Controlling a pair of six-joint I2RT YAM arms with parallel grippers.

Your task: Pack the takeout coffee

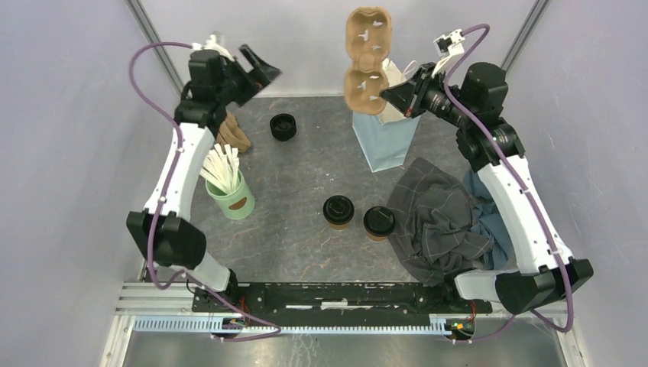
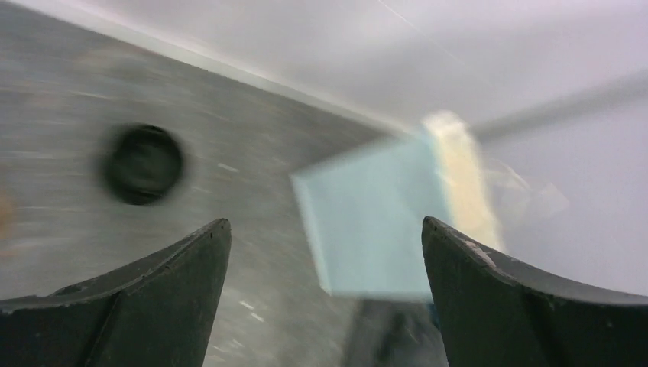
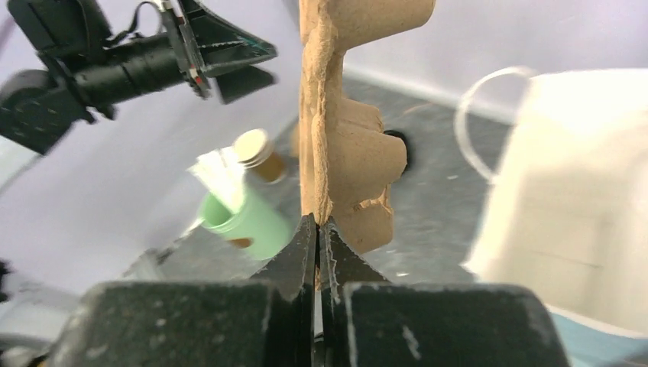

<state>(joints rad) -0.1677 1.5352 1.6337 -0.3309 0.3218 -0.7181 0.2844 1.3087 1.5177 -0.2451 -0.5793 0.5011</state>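
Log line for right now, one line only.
right gripper: shut on cup carrier | left gripper: open, empty | coffee cups: on table, unpacked

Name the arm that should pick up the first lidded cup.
Left, probably. The left gripper is open and empty; the right gripper is shut on the cardboard carrier near the blue bag. Both lidded cups stand free on the table.

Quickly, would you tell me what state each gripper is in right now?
Left gripper: open, holding nothing.
Right gripper: closed on the cardboard cup carrier.
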